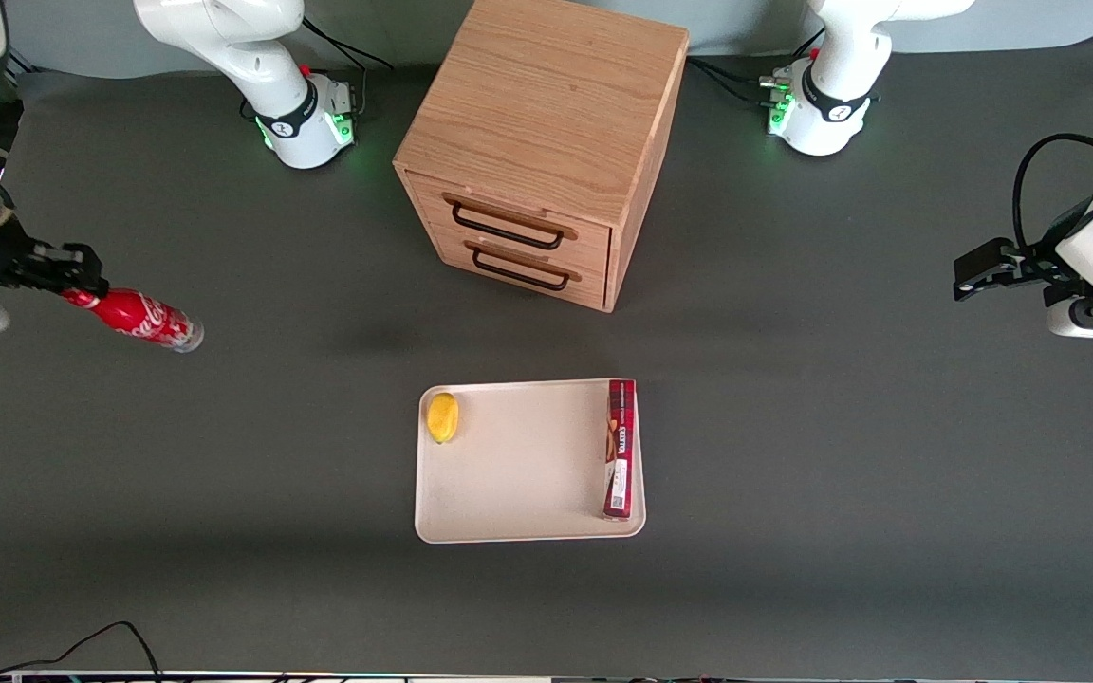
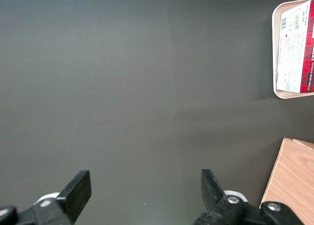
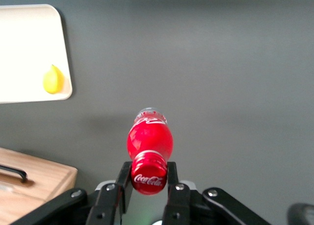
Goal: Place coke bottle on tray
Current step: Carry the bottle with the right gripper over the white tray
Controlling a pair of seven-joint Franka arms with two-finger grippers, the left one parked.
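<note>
My gripper (image 1: 82, 283) is shut on the cap end of the coke bottle (image 1: 143, 320), a slim red bottle with white script and a clear base. It holds the bottle tilted, base pointing down, above the table at the working arm's end. In the right wrist view the fingers (image 3: 125, 178) clamp the red cap and neck of the bottle (image 3: 149, 139). The cream-white tray (image 1: 518, 474) lies on the table near the middle, nearer the front camera than the cabinet, well apart from the bottle. It also shows in the right wrist view (image 3: 24, 48).
A yellow lemon (image 1: 442, 417) and a long flat red box (image 1: 620, 448) lie on the tray. The wooden two-drawer cabinet (image 1: 546, 142) stands farther from the front camera than the tray, drawers shut. A black cable (image 1: 101, 640) lies at the table's near edge.
</note>
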